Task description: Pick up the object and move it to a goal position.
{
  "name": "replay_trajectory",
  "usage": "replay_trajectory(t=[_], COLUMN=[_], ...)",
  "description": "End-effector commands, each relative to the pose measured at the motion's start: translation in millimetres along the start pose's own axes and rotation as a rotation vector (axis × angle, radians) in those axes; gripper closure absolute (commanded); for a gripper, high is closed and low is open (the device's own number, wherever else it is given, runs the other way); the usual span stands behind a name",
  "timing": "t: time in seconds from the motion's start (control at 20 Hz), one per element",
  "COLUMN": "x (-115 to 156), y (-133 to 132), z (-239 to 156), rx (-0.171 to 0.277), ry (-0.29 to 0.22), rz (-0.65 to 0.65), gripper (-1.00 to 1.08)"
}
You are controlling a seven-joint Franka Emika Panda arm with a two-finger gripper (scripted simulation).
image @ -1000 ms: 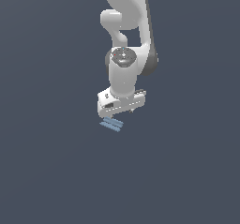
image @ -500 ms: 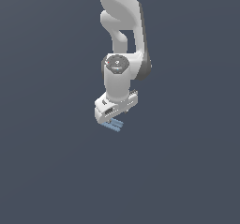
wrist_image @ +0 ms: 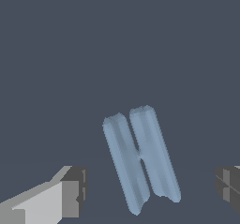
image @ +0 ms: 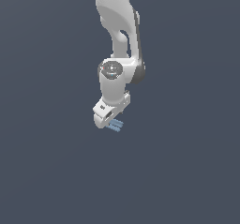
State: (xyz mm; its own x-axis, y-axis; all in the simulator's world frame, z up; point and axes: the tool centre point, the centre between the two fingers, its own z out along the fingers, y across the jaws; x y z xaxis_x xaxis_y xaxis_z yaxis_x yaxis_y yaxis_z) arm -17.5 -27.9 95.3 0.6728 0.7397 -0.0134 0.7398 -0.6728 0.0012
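Light-blue and ridged, the small flat rectangular piece (wrist_image: 140,158) lies on the plain dark grey-blue floor (image: 187,171), its two rounded lengthwise ridges joined along the middle. In the wrist view it sits between the two dark grey finger pads (wrist_image: 77,191) of the white gripper (wrist_image: 150,192), touching neither, with clear floor on each side (the jaws stand spread wide apart, holding nothing). In the exterior view the white jointed robot arm (image: 117,40) reaches down from above, and the piece (image: 115,125) shows just beneath the gripper (image: 108,117), peeking out toward the exterior view's right.
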Motion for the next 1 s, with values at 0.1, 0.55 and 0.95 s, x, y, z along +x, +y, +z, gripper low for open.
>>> replay_trajectory(t=[0.1, 0.55, 0.95], x=[-7, -16, -19], y=[2, 5, 5], z=[11, 25, 30], rx=[0.000, -0.001, -0.001], ry=[0.004, 0.011, 0.013], rz=[-0.111, -0.263, -0.313], gripper=[-0.92, -0.92, -0.92])
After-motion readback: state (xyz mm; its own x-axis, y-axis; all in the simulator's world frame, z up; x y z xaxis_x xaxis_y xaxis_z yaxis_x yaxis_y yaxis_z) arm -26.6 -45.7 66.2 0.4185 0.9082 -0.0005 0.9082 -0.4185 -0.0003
